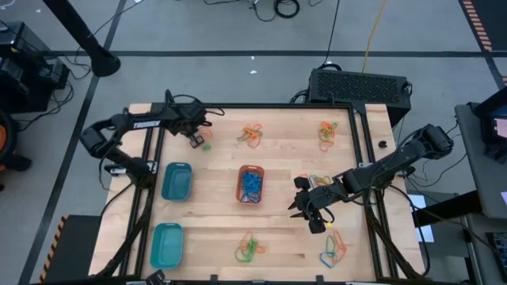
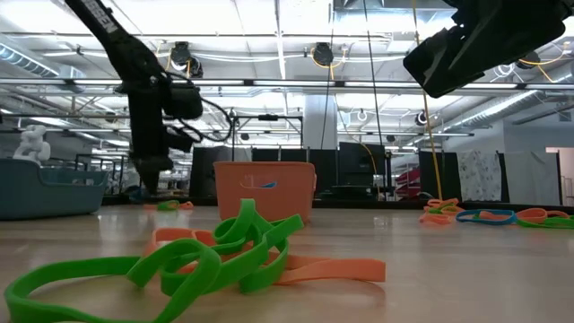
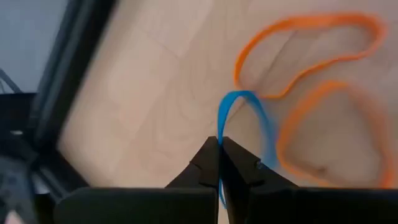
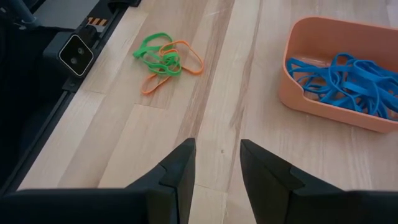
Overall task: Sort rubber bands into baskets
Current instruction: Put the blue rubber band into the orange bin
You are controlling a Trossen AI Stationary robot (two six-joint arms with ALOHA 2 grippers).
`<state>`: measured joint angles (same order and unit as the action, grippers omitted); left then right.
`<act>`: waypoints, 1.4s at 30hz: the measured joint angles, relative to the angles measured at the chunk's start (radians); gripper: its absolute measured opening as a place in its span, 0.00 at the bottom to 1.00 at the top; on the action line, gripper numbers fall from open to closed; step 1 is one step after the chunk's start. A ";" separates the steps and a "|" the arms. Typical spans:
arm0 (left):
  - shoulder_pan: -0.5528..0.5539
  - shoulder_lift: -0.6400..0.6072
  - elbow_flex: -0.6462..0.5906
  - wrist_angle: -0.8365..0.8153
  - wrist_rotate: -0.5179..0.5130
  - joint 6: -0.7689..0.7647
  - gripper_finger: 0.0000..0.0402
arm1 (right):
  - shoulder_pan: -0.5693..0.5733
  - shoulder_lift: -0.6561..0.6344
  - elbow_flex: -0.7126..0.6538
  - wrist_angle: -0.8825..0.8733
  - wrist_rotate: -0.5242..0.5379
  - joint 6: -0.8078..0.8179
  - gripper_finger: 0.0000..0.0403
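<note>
My left gripper (image 3: 219, 155) is near the table's far left (image 1: 196, 140), shut on a blue rubber band (image 3: 239, 99). Two orange rubber bands (image 3: 311, 37) lie on the wood right beside it. My right gripper (image 4: 216, 155) hovers open over bare wood right of the centre (image 1: 305, 207), touching nothing. The orange basket (image 1: 250, 184) at the table's middle holds several blue bands (image 4: 348, 78). A blue-teal basket (image 1: 177, 180) and a teal basket (image 1: 166, 244) stand at the left. My left gripper pinches one strand of the blue band (image 3: 219, 132) between its two fingertips, which slant steeply down from above. The band arches away from the fingers as a narrow loop and curves back beside an orange band. Whether it is clear of the wood, I cannot tell.
Mixed piles of bands lie at the far middle (image 1: 252, 134), far right (image 1: 327, 131), near middle (image 1: 249, 249) and near right (image 1: 333, 249). A green and orange pile (image 4: 165, 57) lies beyond my right gripper. Dark rails (image 1: 364, 150) edge the table.
</note>
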<state>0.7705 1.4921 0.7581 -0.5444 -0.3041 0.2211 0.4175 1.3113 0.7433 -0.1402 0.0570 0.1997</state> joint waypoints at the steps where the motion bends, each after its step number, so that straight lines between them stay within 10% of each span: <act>1: 0.000 -0.022 0.001 -0.019 0.001 -0.003 0.01 | 0.000 0.000 0.000 0.000 0.000 0.000 0.29; 8: -0.028 -0.222 0.005 -0.084 0.030 -0.050 0.01 | 0.000 0.000 0.000 0.000 0.000 0.001 0.29; 17: -0.203 -0.431 0.005 -0.049 0.487 -0.252 0.01 | 0.000 0.000 0.000 0.014 0.001 0.001 0.29; 31: -0.785 -0.300 0.005 0.363 0.273 -0.400 0.00 | -0.039 0.000 0.000 0.053 0.203 -0.003 0.29; 42: -0.892 0.012 0.005 0.718 0.136 -0.377 0.00 | -0.057 0.000 0.000 0.053 0.203 -0.003 0.29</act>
<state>-0.1213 1.5046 0.7631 0.1733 -0.1681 -0.1561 0.3607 1.3113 0.7433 -0.0868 0.2600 0.1970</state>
